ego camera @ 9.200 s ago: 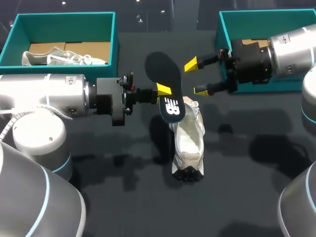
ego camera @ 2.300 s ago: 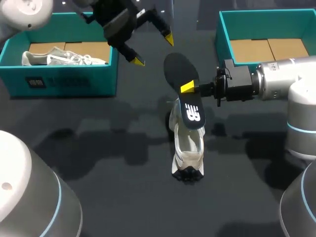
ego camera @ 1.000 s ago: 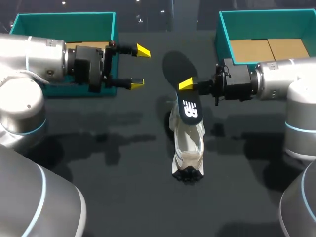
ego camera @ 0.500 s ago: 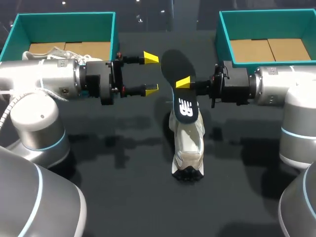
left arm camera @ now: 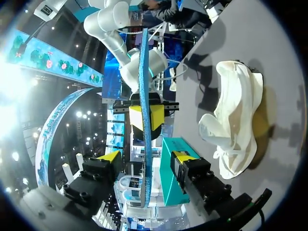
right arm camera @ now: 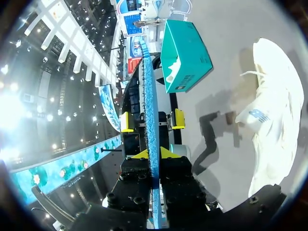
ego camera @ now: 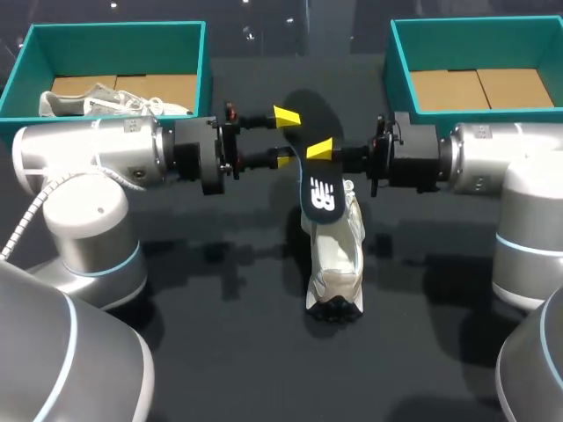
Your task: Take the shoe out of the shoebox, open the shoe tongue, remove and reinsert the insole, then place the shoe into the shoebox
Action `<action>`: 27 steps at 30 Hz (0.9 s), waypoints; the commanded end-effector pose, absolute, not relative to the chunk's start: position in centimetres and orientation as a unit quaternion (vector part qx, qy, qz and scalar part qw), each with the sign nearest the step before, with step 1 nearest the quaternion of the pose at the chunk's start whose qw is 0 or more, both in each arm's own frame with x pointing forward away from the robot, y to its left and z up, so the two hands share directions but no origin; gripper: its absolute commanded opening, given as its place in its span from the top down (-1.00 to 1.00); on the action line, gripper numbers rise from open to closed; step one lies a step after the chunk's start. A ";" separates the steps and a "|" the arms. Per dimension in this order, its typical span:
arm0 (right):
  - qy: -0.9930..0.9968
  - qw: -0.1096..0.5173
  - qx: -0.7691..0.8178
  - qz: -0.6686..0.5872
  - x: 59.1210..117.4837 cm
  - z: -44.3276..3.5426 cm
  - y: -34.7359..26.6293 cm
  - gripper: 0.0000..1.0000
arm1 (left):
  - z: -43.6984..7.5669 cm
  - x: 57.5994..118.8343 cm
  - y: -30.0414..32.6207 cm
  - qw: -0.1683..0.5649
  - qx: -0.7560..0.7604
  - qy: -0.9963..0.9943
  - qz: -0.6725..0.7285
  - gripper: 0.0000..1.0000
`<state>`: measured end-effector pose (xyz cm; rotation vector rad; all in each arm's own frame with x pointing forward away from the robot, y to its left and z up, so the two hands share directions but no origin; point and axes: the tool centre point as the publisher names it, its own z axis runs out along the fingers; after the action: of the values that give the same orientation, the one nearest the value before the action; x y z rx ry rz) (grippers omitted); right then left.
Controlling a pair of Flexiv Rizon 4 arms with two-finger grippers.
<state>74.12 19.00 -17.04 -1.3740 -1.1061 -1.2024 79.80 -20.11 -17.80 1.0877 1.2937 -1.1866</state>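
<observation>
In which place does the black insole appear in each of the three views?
Head view: the insole is tilted at the middle, over the white shoe, gripped by the right pincer.
Left wrist view: edge-on, between the open fingers of the left pincer.
Right wrist view: edge-on, clamped in the right pincer.
Shared landmark: the white shoe on the table.

A dark table (ego camera: 220, 352); at its far left, a teal box (ego camera: 114, 48) holding a pale sneaker (ego camera: 97, 101).
</observation>
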 end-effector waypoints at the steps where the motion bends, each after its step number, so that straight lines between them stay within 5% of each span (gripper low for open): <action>1: -0.453 0.481 -0.567 -0.492 74.0 -17.2 19.5 1.00 | -17.9 79.7 -20.6 0.515 0.452 0.537 -0.493 -0.07; 27: -0.456 0.487 -0.565 -0.486 74.1 -17.2 20.1 1.00 | -18.2 79.1 -22.2 0.506 0.464 0.532 -0.496 0.44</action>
<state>74.19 19.99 -17.24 -1.3682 -1.1059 -1.1861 79.08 -22.05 -18.13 1.1192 1.2835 -1.1969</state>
